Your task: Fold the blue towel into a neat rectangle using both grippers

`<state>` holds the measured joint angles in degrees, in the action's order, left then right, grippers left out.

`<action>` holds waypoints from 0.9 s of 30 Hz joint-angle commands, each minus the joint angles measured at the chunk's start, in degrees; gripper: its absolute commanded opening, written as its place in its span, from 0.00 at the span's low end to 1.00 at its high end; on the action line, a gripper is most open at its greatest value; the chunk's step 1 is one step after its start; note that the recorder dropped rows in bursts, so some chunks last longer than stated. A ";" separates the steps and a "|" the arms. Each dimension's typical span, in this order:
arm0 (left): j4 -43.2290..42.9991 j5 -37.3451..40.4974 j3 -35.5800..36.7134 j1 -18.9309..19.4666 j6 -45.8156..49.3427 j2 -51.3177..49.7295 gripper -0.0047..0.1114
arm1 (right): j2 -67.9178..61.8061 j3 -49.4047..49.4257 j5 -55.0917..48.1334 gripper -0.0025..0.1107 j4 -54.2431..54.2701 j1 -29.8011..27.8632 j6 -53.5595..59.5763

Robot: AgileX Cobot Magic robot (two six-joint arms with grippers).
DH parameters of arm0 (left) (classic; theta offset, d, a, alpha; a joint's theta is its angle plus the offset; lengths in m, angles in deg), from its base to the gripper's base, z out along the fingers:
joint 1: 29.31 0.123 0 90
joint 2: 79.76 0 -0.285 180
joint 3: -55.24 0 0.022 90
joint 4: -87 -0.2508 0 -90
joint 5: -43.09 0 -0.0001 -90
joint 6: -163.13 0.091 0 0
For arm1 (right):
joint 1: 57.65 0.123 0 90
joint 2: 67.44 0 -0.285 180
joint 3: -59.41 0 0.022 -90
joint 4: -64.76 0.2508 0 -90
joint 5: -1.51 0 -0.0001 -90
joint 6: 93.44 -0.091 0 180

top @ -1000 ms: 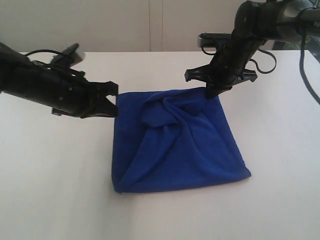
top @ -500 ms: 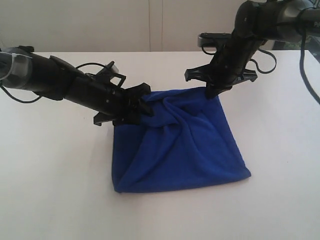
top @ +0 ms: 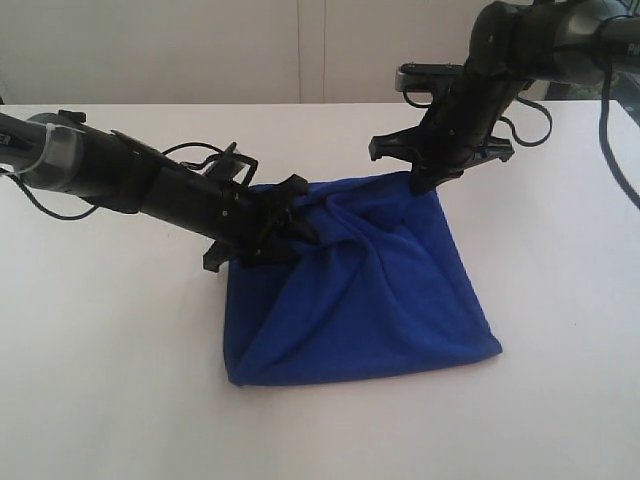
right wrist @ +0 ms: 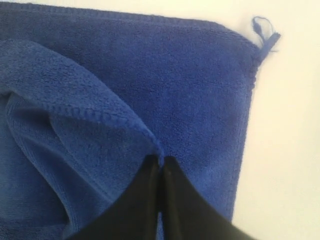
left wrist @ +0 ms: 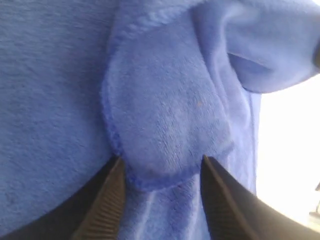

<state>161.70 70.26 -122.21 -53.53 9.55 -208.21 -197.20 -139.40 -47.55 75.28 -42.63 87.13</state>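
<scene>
The blue towel (top: 370, 300) lies about the middle of the white worktop (top: 120, 380), well clear of every edge. It is a loose, doubled-over square with its near edge flat. Its far half is bunched into twisting ridges that run towards the worktop's far edge.

At the towel's far-right corner the cloth is drawn up off the surface into a small peak, and that's where the right gripper (top: 425, 185) has it. The right wrist view shows the two black fingers (right wrist: 145, 200) pressed tight together. A hemmed edge of a raised fold runs straight into their tips, so that's a firm pinch on the cloth. Just past them the lower layer lies flat, ending in a corner with a tiny blue loop tag (right wrist: 264, 31) poking out onto the white.

On the other side, the left gripper (top: 290, 225) comes in low from the worktop's left edge, its arm slanting down to the towel's far-left part. Its ribbed fingers (left wrist: 107, 200) stand apart. A rounded flap of towel with a stitched hem sits right in the gap between the tips, which are not clamped on it. The gripper is half open and straddling the flap. A thin black cable (top: 185, 150) loops along the top of that arm.
</scene>
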 commanded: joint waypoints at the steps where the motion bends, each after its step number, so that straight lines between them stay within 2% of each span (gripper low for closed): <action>1: -3.30 5.04 -1.70 1.79 -0.15 0.01 0.49 | 0.66 0.10 0.35 0.02 0.20 -0.37 0.49; 4: -5.41 8.16 -1.99 2.90 -0.47 0.11 0.49 | 0.66 0.10 0.34 0.02 0.20 -0.37 0.33; 8: -15.97 10.03 -1.99 2.90 -8.75 0.23 0.49 | 0.66 0.10 0.34 0.02 0.20 -0.37 0.20; 12: -12.83 7.10 -1.99 2.68 -9.89 0.23 0.49 | 0.66 0.10 0.34 0.02 0.20 -0.37 0.06; 17: -9.49 3.89 -1.99 -0.02 -9.99 0.23 0.49 | 0.66 0.10 0.34 0.02 0.20 -0.37 0.06; 21: -9.27 -0.08 -1.99 -2.25 -10.14 0.23 0.49 | 0.66 0.10 0.34 0.02 0.20 -0.37 0.06; 27: -9.17 -4.79 -1.99 -2.60 -10.39 0.23 0.49 | 0.66 0.10 0.34 0.02 0.20 -0.37 0.06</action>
<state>151.71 67.45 -124.01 -55.92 -0.31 -208.21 -197.20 -139.40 -47.44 75.41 -42.72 87.13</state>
